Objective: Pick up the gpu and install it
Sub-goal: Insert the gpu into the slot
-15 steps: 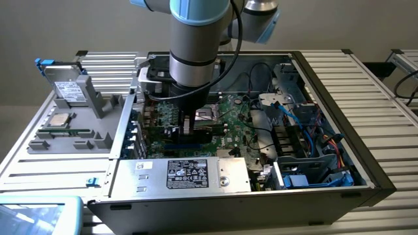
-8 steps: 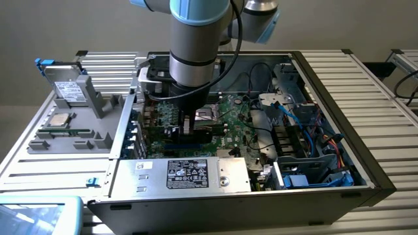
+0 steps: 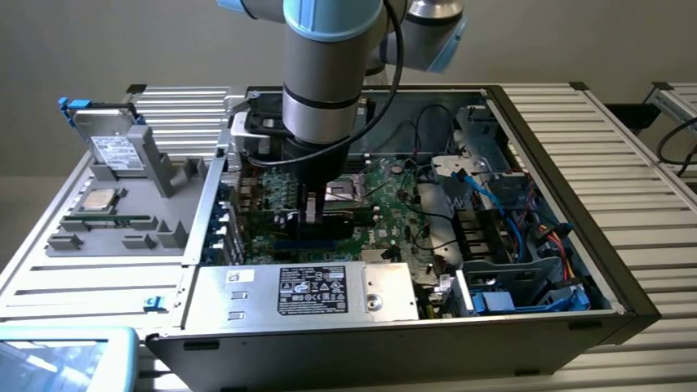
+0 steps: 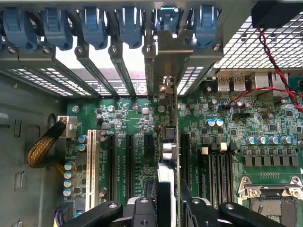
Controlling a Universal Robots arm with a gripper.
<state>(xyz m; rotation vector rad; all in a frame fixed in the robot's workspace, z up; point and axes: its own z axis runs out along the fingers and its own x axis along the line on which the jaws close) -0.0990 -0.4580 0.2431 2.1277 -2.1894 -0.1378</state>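
Note:
In the wrist view the gpu (image 4: 176, 142) stands edge-on over the green motherboard (image 4: 132, 118), a thin green board with a black cooler on one side. Its silver end bracket (image 4: 168, 56) lies against the case's rear slot openings, under a blue latch (image 4: 166, 19). My gripper (image 4: 168, 210) is shut on the card, one black finger on each side. In the exterior view my gripper (image 3: 313, 209) reaches down inside the open computer case (image 3: 566, 245), low over the motherboard, with the dark card (image 3: 351, 215) jutting out beside it. Whether the card's edge sits in a slot is hidden.
A silver power supply (image 3: 316, 290) fills the case's near side. Blue and red cables (image 3: 523, 220) crowd the exterior view's right. A grey fixture (image 3: 120, 216) on the exterior view's left holds a labelled drive (image 3: 109, 149). Red and black wires (image 4: 277, 61) cross near the CPU socket (image 4: 270, 201).

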